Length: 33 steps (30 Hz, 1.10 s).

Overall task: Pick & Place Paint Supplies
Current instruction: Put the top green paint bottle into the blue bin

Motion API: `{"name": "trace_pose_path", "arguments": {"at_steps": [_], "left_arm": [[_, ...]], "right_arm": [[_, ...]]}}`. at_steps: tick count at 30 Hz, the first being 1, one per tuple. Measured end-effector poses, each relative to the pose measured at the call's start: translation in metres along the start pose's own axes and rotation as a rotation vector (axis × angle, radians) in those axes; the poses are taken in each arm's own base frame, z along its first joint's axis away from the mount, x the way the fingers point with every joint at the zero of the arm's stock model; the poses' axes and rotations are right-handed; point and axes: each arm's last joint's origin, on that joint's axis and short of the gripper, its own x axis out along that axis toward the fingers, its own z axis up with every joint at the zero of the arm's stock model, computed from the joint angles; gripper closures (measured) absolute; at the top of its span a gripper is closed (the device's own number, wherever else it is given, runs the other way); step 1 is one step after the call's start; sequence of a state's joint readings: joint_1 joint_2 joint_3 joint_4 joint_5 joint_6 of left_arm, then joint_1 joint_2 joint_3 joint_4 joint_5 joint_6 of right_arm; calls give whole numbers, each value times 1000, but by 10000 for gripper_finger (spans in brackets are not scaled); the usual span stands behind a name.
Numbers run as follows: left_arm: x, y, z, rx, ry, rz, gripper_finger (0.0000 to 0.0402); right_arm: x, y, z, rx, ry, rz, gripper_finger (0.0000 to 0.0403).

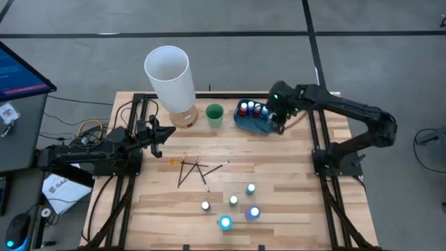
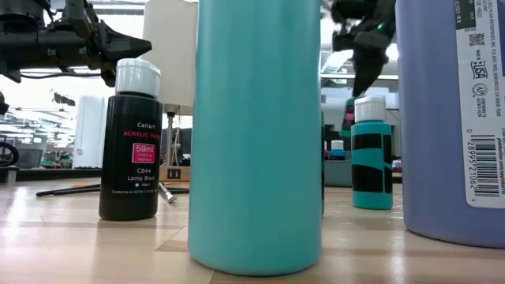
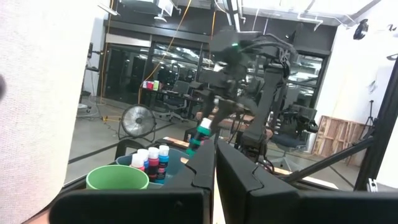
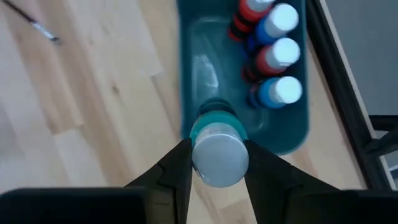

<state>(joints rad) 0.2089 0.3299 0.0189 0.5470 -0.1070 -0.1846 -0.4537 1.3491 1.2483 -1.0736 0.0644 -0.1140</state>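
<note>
The right gripper hangs over the near end of the blue tray, its two dark fingers closed on the sides of a teal bottle with a smooth, round white cap. The bottle is lifted clear of the tray floor, cap toward the wrist. From the left wrist view the same bottle shows teal with dark bands, tilted, hanging under the right arm's fingers above the tray.

The tray is a glossy, rounded plastic tub at the back of the pale wooden table. Four small bottles stand packed along one side of it, red and blue bodies under white caps. Just beside the tray sits a small green cup, and next to that a tall white cylinder on a round wooden base.

Toward the middle of the table lie several thin dark brushes, crossed over one another. Nearer the front edge five more bottles stand apart in a loose cluster. In the low view one is black with a white cap, labelled acrylic paint, and another is teal with dark bands.

The left gripper waits above the left side of the table, near the cylinder's base, its fingers nearly together and empty.
</note>
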Motion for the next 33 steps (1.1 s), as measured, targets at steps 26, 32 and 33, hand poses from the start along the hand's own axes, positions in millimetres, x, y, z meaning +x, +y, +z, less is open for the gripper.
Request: {"name": "trace_pose_path", "arguments": {"at_steps": [26, 32, 33], "left_arm": [[0, 0, 0, 0, -1, 0, 399], [0, 0, 0, 0, -2, 0, 399], [0, 0, 0, 0, -2, 0, 399]], "right_arm": [[81, -69, 5, 73, 214, 64, 287], [94, -75, 5, 75, 234, 69, 287], [96, -76, 5, 78, 232, 68, 287]]}}
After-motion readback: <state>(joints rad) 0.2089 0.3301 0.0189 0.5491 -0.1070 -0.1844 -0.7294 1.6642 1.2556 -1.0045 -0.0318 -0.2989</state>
